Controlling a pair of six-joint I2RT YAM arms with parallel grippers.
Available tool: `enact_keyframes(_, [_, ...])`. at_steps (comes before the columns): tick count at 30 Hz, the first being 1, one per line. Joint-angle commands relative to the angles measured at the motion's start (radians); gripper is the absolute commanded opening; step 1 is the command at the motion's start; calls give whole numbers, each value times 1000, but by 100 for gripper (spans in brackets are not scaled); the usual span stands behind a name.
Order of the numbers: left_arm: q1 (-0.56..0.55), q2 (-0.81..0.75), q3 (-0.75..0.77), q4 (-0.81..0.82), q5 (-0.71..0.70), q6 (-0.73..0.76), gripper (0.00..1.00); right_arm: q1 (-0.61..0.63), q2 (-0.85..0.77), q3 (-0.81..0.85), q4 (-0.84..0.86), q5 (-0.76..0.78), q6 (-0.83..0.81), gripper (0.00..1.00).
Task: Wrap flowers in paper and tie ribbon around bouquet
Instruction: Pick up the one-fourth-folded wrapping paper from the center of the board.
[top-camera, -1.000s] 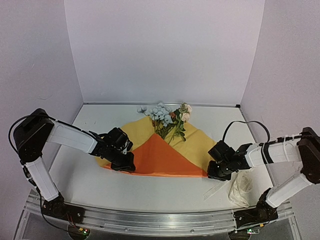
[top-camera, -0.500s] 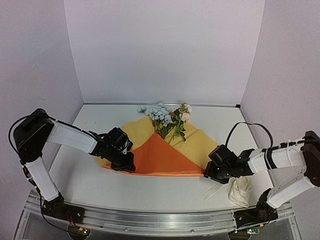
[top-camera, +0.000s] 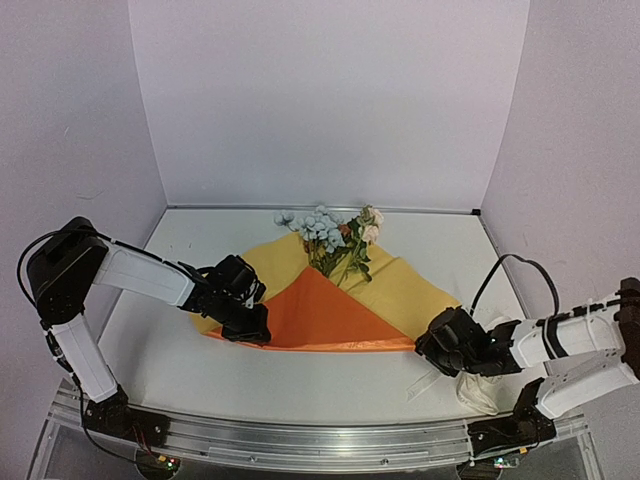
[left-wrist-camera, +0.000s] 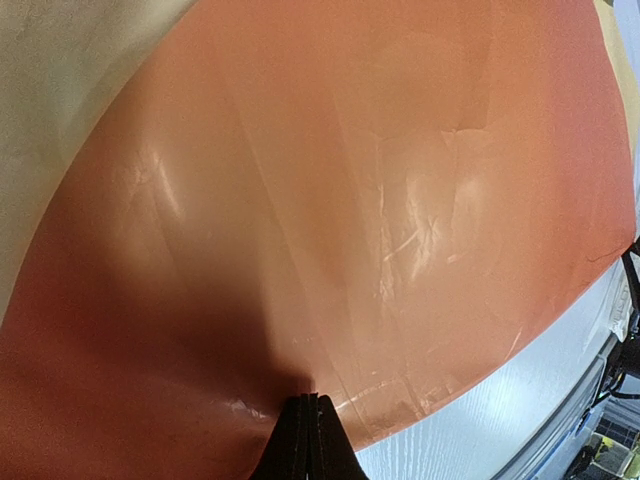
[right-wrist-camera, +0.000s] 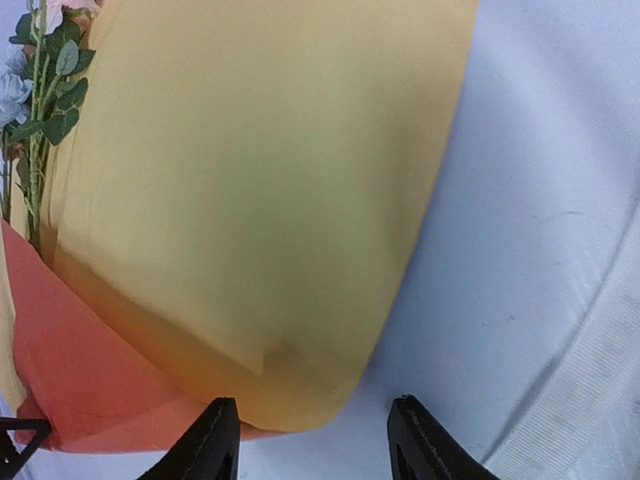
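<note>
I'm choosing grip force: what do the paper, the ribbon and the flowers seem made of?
The paper: thin glossy sheet, perhaps coated paper or film; highlights and fine creases on its orange face. The ribbon: matte woven fabric, by its fine ribbed texture. The flowers: possibly artificial, fabric or plastic; too small to tell.

The paper (left-wrist-camera: 380, 200) is glossy and smooth on orange, duller on yellow; the ribbon (right-wrist-camera: 590, 390), lower right, is ribbed woven cloth.
</note>
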Motion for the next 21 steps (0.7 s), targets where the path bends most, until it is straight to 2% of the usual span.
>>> enact_keyframes(1, [0,32,-21,-93,-32,2,2,34,-86,-18,-176,57,74,55])
enact_keyframes(5, [0,31,-26,-86,-24,-1,2,51,-67,10,-154,39,105,57])
enact_keyframes(9, [-1,30,-26,-79,-20,-1,1,62,24,33,-21,9,155,55])
enact_keyframes(12, [0,28,-25,-80,-20,3,2,71,64,53,6,10,181,54])
enact_keyframes(18, [-1,19,-35,-77,-21,3,1,82,79,61,20,16,213,44])
enact_keyframes(21, [-1,14,-39,-74,-20,3,1,84,70,46,16,46,206,43])
